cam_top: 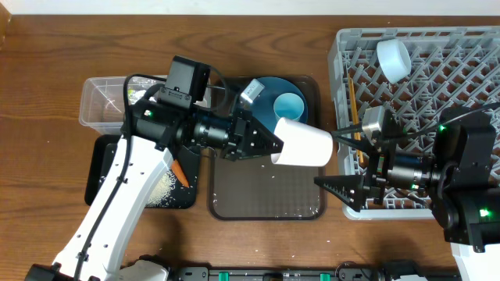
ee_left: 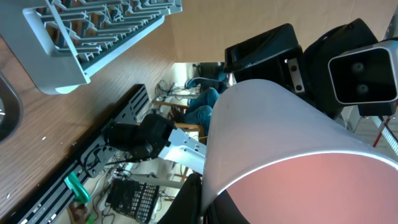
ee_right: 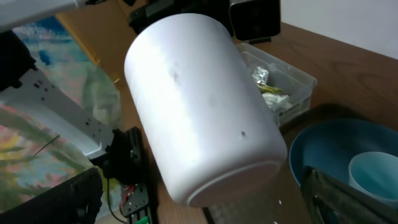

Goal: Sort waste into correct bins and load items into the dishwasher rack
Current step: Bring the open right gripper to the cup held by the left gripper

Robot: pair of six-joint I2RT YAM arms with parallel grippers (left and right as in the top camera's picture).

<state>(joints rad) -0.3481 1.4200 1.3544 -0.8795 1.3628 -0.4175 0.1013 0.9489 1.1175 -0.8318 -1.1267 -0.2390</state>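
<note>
My left gripper (cam_top: 269, 146) is shut on the rim of the white cup (cam_top: 303, 144) and holds it on its side above the brown tray (cam_top: 266, 191). In the left wrist view one dark finger (ee_left: 189, 199) lies outside the cup (ee_left: 280, 137) wall and the other inside the mouth. My right gripper (cam_top: 341, 161) stands open facing the cup's base, its fingers spread on either side. In the right wrist view that base (ee_right: 230, 180) sits just in front of their tips without touching. The grey dishwasher rack (cam_top: 437, 86) holds a white bowl (cam_top: 393, 58) and chopsticks (cam_top: 353, 101).
A blue plate (cam_top: 269, 92) with a light blue cup (cam_top: 290, 104) sits at the tray's far end. The clear tub (cam_top: 101, 101) holds foil (ee_right: 260, 76) and white scraps. The black tub (cam_top: 105, 183) holds rice (cam_top: 166, 187) and a carrot (cam_top: 180, 172).
</note>
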